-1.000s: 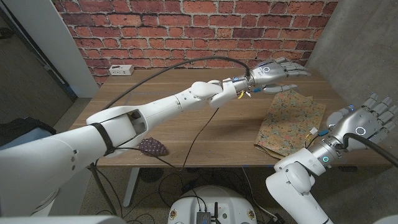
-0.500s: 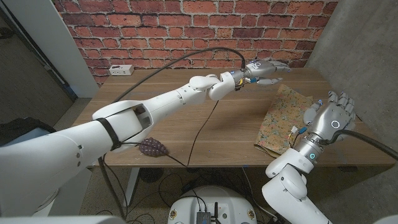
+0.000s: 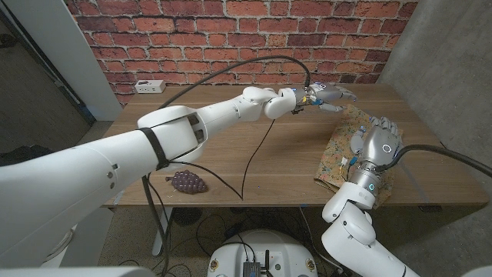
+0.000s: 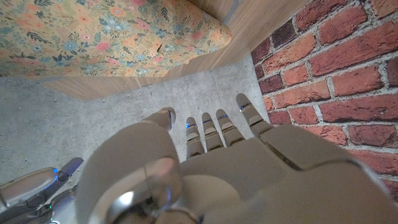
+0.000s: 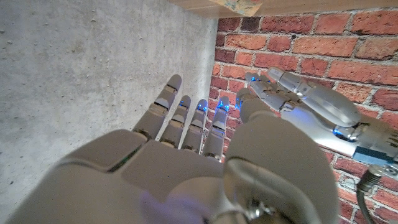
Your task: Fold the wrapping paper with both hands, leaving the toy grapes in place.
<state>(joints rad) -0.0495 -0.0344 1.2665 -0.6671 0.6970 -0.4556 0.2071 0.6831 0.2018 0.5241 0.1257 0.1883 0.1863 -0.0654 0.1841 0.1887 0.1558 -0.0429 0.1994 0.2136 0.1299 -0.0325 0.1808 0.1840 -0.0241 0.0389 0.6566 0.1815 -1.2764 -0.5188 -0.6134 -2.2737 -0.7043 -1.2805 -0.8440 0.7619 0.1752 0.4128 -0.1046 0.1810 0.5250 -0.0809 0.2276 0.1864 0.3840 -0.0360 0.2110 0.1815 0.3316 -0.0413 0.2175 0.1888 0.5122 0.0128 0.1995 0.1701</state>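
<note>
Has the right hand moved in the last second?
Yes. The right hand has swung in from beyond the table's right edge and now hovers over the wrapping paper, fingers apart, holding nothing.

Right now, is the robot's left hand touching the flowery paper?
Apart. The left wrist view shows the left hand with fingers spread in the air, bare wall and table edge between them and the wrapping paper.
</note>
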